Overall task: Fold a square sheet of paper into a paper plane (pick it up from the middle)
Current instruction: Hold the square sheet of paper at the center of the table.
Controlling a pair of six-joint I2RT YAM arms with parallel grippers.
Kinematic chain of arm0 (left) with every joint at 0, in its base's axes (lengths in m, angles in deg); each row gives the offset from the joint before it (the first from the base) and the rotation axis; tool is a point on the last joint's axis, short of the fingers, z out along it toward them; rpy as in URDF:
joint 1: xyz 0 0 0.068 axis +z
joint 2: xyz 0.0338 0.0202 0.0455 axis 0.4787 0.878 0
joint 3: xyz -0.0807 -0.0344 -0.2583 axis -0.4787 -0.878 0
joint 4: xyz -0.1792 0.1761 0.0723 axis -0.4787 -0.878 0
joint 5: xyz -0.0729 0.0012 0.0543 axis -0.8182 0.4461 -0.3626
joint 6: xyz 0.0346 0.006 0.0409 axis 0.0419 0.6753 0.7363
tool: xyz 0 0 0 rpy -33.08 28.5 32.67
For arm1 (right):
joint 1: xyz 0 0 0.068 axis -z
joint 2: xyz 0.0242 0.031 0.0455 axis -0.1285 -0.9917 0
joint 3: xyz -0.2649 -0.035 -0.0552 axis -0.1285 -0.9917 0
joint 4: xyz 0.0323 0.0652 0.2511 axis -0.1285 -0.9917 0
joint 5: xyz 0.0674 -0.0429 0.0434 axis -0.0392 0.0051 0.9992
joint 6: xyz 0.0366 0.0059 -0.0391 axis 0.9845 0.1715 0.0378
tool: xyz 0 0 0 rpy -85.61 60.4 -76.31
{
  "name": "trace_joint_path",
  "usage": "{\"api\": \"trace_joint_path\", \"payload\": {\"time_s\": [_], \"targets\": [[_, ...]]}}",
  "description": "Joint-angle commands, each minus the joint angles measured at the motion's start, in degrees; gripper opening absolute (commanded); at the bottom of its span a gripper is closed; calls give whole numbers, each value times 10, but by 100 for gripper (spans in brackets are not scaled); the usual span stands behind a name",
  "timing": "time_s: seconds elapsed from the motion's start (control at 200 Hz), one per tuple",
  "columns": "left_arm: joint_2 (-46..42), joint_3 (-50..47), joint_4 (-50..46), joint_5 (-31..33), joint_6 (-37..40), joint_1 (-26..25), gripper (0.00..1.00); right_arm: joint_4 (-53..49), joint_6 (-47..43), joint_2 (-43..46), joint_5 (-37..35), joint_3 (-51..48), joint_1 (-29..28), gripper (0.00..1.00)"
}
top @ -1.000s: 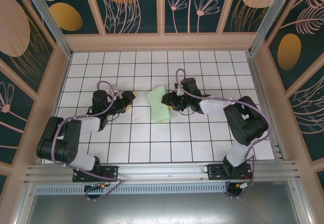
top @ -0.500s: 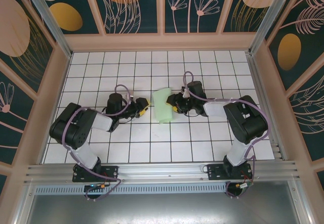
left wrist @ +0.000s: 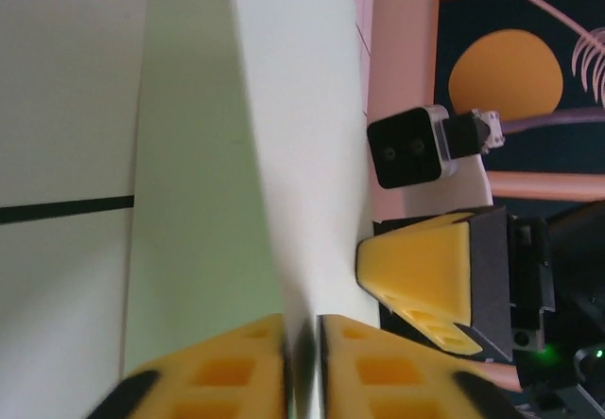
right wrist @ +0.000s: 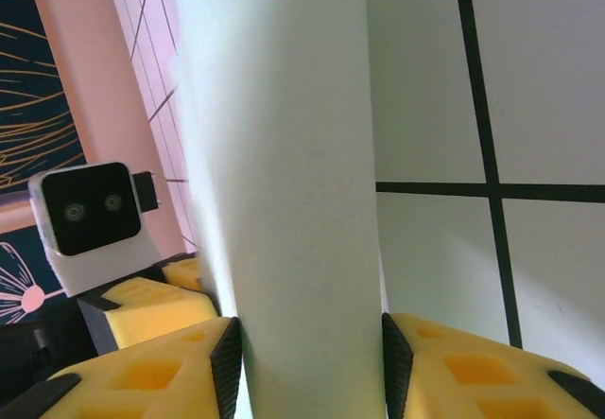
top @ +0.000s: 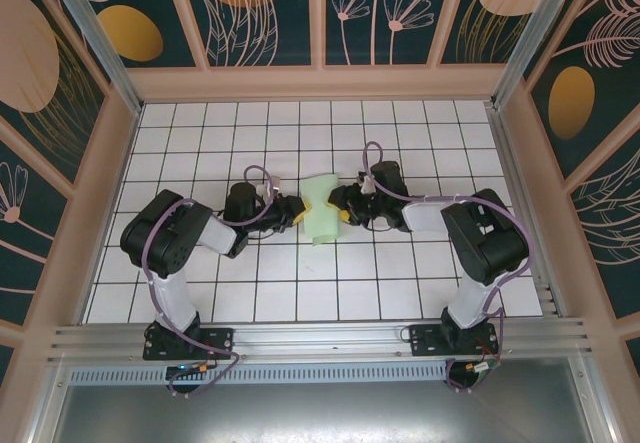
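Observation:
The pale mint-green square sheet of paper [top: 321, 209] is bent into an upright curl between both grippers at the table's middle. My left gripper [top: 298, 211] is at its left side. In the left wrist view its yellow fingers [left wrist: 236, 367] are shut on the sheet's edge [left wrist: 198, 201]. My right gripper [top: 341, 207] is at the sheet's right side. In the right wrist view the gripper [right wrist: 310, 343] clasps the curled paper [right wrist: 284, 154], both pads touching it. No dart-shaped paper plane is in view.
The white grid-tile table [top: 300, 283] is walled by a pink frame [top: 318, 83] with dark floral panels. Both arms reach inward, and the fingertips sit a few centimetres apart. The other arm's wrist camera [left wrist: 408, 148] faces close across the paper.
My left arm has swung right from about two tiles away and has shut on the sheet's left edge. The right gripper kept hold, and the sheet curled more upright.

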Motion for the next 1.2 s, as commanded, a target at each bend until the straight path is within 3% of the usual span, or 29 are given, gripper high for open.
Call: {"api": "trace_joint_path", "payload": {"time_s": [0.0, 0.035, 0.195, 0.325, 0.741, 1.096, 1.196], "targets": [[7, 9, 35, -2, 2, -2, 4, -73, -37, 15, -28, 11, 3, 50], [6, 11, 35, -1, 4, -2, 0, -103, -55, 22, -45, 19, 3, 54], [4, 21, 21, -3, 19, -5, 0, -202, -120, 59, -108, 47, 3, 76], [10, 37, 10, -9, 27, -14, 0, -225, -141, 79, -131, 49, 5, 81], [30, 51, -60, 38, 48, -37, 0, -284, -267, 17, -51, 99, 18, 69], [45, 53, -61, 37, 41, -37, 0, -308, -290, -37, -50, 131, 18, 56], [40, 54, -67, 40, 40, -37, 6, -325, -296, -50, -67, 137, 18, 51]]}}
